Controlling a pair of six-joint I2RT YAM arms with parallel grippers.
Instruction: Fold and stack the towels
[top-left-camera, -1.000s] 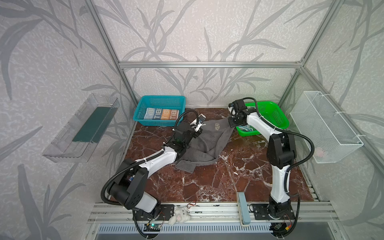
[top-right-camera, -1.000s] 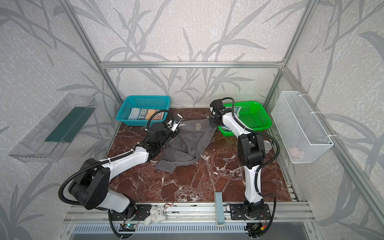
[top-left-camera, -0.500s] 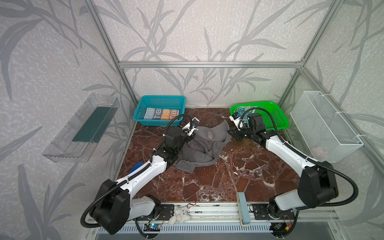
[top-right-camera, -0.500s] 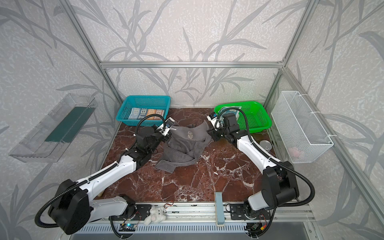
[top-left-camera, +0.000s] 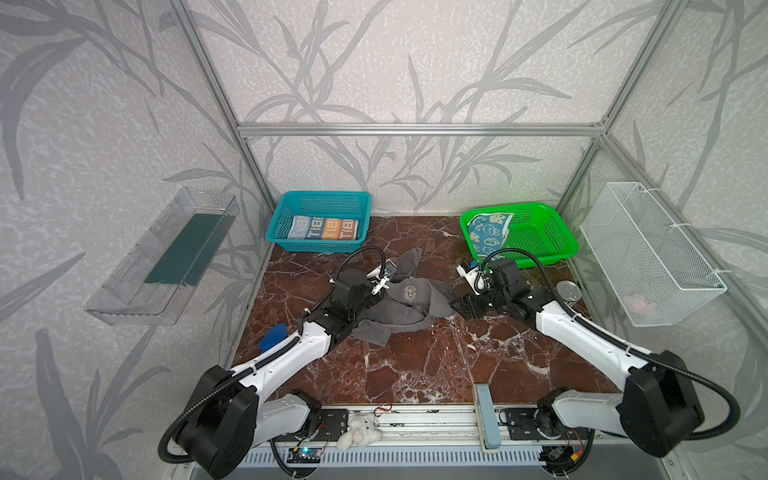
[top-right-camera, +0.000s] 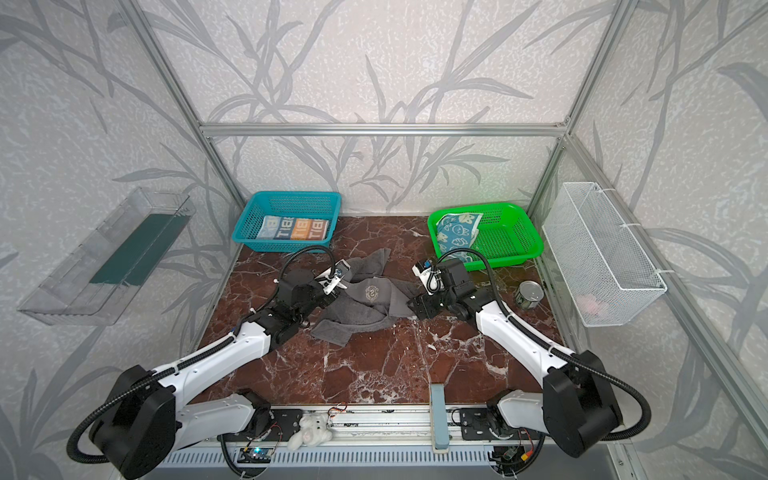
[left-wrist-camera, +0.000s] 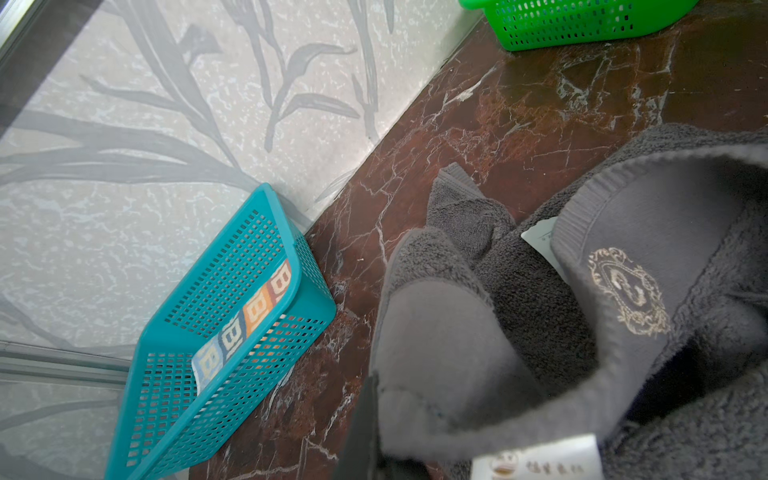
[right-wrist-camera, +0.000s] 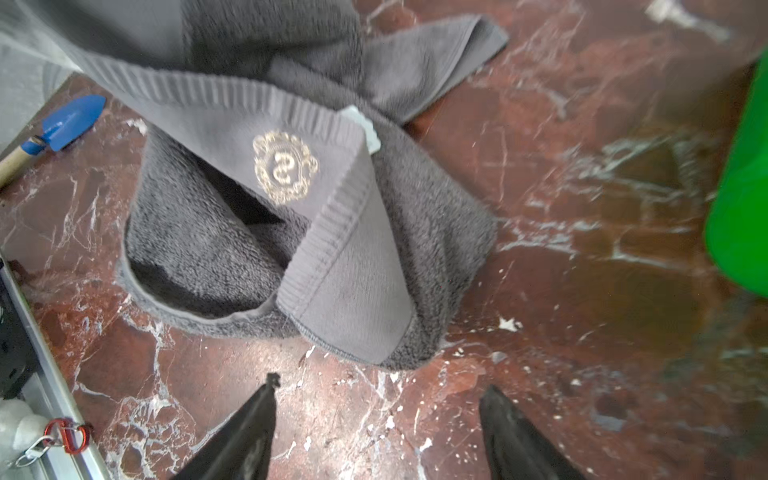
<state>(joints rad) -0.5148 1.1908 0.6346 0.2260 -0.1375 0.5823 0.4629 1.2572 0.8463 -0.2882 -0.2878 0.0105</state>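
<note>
on the marble surface (top-left-camera: 415, 374) the grey towel (top-left-camera: 399, 307) lies crumpled, left end effector (top-left-camera: 379, 291) clamped on its edge, right end effector (right-wrist-camera: 382, 386) open beside it; best pinch the ribbed corner, then stretch flat.

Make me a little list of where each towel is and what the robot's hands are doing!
grey towel: crumpled on the table, not folded
lettered towel: flat in the teal basket
bunny towel: rumpled in the green basket
left gripper: shut on the grey towel's edge
right gripper: open, empty, beside the grey towel
</note>
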